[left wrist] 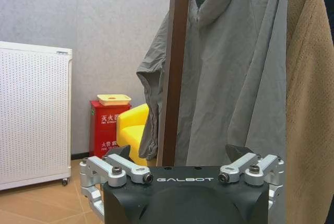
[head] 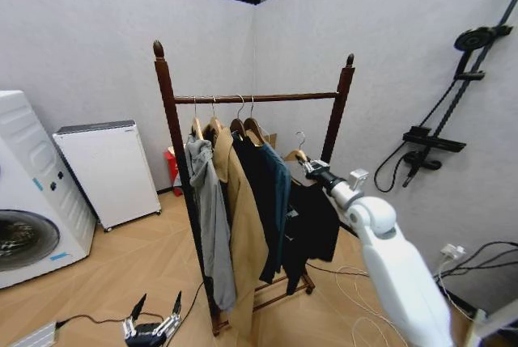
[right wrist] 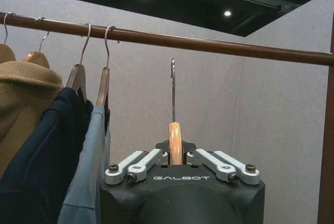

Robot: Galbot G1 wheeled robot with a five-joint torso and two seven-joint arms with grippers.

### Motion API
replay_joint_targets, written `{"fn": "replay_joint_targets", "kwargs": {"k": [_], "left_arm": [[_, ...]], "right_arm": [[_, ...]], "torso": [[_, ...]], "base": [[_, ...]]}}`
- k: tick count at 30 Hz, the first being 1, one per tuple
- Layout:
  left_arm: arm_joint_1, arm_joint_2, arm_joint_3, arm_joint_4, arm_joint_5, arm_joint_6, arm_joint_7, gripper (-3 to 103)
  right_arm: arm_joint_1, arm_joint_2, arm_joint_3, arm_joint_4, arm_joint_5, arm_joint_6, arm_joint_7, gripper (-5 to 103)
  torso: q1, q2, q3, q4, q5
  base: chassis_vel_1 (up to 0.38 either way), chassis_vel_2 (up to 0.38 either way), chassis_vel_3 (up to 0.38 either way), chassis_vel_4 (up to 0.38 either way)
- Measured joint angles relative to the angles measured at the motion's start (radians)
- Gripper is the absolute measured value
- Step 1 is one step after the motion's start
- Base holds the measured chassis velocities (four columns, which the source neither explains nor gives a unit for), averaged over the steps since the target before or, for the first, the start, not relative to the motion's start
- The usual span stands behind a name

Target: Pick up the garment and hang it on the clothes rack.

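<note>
Head view: the garment (head: 312, 222), a black top, is carried by the right end effector (head: 312, 171), which is clamped on the wooden hanger (right wrist: 175, 143) just below the hook (right wrist: 173, 89). The hook is held below the rail (right wrist: 209, 45) of the clothes rack (head: 170, 112), in the free stretch beside the blue coat (head: 278, 193). The hanging step is judged to be in hand; next, the hook must be lifted above the rail and lowered onto it. The left end effector (left wrist: 182, 169) is parked low by the left upright, fingers spread wide and nothing held.
</note>
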Motion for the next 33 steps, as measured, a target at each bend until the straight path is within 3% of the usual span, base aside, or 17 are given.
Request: {"fn": "replay_joint_targets", "kwargs": {"k": [5,8,13,22,33], "left_arm": [[0.0,0.0,0.0,0.0,0.0,0.0,0.0,100],[0.0,0.0,0.0,0.0,0.0,0.0,0.0,100],[0.0,0.0,0.0,0.0,0.0,0.0,0.0,100],[0.0,0.0,0.0,0.0,0.0,0.0,0.0,100],[0.0,0.0,0.0,0.0,0.0,0.0,0.0,100]], "right_arm": [[0.034,-0.042,-0.006,-0.028,0.026,0.004,-0.026,10],[0.084,-0.069,-0.026,-0.087,0.055,0.041,-0.069,10],[0.156,-0.073,-0.074,-0.134,0.092,0.063,-0.024,10],[0.358,0.004,-0.203,-0.176,0.134,0.049,0.123,10],[0.556,0.107,-0.34,-0.371,0.107,0.017,0.114,10]], "torso": [[0.0,0.0,0.0,0.0,0.0],[0.0,0.0,0.0,0.0001,0.0],[0.0,0.0,0.0,0.0003,0.0],[0.0,0.0,0.0,0.0004,-0.0004],[0.0,0.0,0.0,0.0001,-0.0002]], "base": [[0.0,0.0,0.0,0.0],[0.0,0.0,0.0,0.0],[0.0,0.0,0.0,0.0],[0.0,0.0,0.0,0.0],[0.0,0.0,0.0,0.0]]}}
